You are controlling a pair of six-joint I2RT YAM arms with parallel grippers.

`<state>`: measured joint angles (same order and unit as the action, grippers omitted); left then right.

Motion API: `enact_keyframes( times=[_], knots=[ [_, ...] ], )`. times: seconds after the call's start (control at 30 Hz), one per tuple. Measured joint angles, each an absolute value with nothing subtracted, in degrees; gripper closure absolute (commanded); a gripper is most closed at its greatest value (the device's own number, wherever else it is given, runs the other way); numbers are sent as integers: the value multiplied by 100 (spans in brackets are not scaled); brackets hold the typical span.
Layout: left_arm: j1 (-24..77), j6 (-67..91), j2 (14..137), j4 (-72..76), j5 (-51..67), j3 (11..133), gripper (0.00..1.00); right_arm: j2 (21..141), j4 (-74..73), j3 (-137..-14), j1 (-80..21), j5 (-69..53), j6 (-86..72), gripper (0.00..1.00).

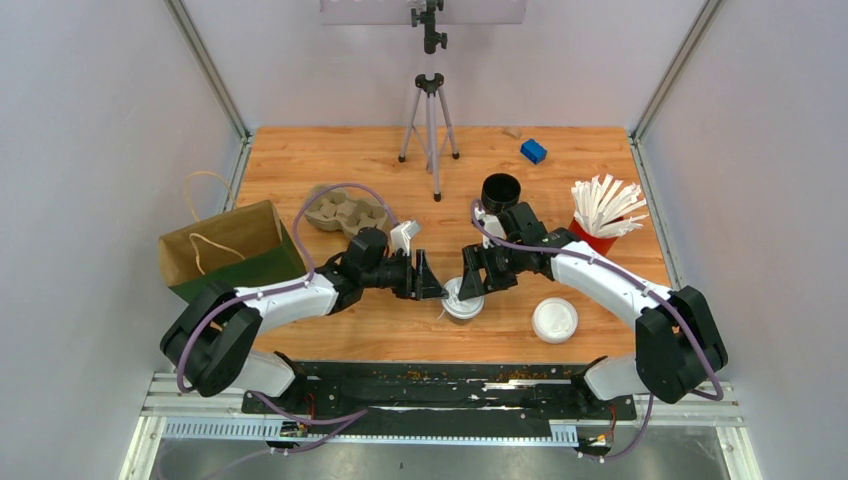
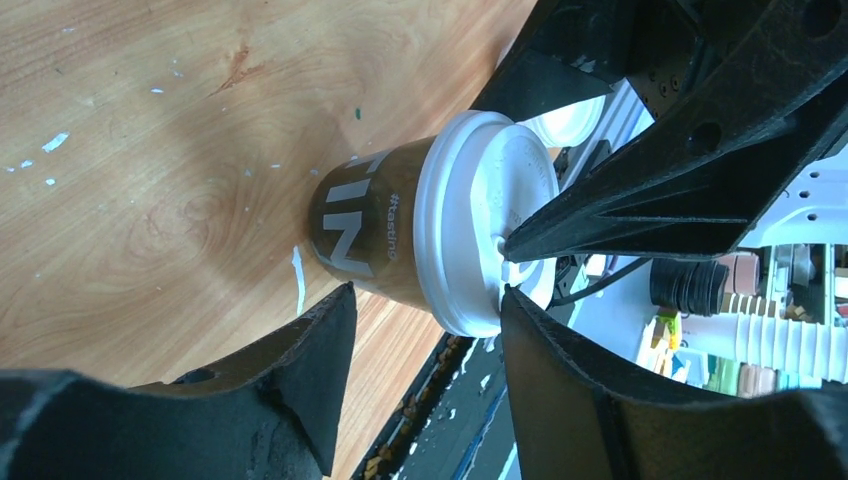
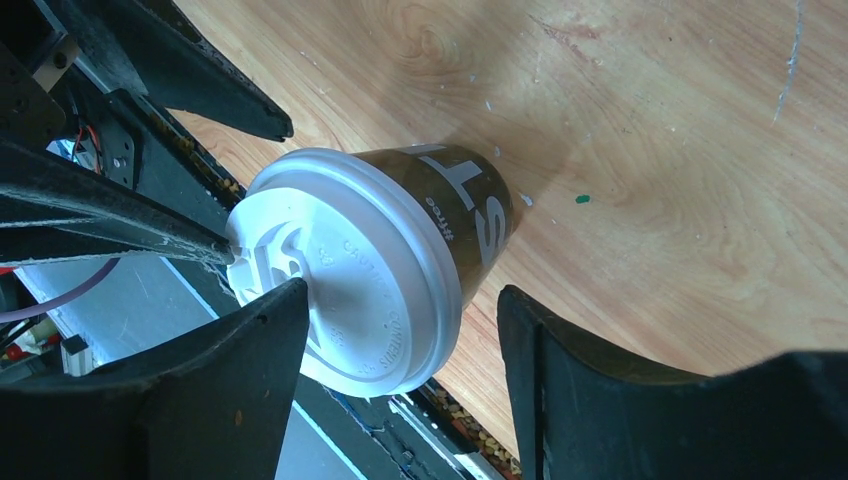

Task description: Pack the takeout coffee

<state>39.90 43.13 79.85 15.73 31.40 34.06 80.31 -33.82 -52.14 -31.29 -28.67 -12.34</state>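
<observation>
One takeout coffee cup (image 1: 463, 303), dark brown with a white lid, stands on the wooden table near the front edge. It also shows in the left wrist view (image 2: 375, 235) and the right wrist view (image 3: 470, 205). My left gripper (image 1: 433, 281) comes at it from the left and my right gripper (image 1: 472, 282) from the right. Both are open, straddling the lid's edge (image 2: 428, 295) (image 3: 405, 290). One fingertip of each arm reaches over the lid top; the other sits beside the cup. A second lidded cup is not in view.
A loose white lid (image 1: 554, 320) lies right of the cup. A black cup stack (image 1: 501, 190), a red cup of white sticks (image 1: 600, 218), a pulp cup carrier (image 1: 345, 211), a paper bag (image 1: 225, 250), a tripod (image 1: 431, 130) and a blue block (image 1: 533, 151) stand further back.
</observation>
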Motion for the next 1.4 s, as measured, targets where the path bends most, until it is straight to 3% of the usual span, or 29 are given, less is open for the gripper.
enact_keyframes(
  times=[0.27,0.83,1.1,1.4],
  knots=[
    [4007,4141,8044,1435,3164,3559,49,8031,-3284,-5146,-3072,-2910,-1243,35],
    [4123,3815,8195,480,2967,4132,54,7889,-2818,-4770,-2906,-3201,-1367,37],
    [4324,3994,7459,-349,2377,3990,52,8003,-2939,-4995,-2869,-3369,-827,35],
    [4414,4195,6908,-480,1992,3741,40,8656,-3059,-5481,-2867,-3909,-91,26]
  ],
)
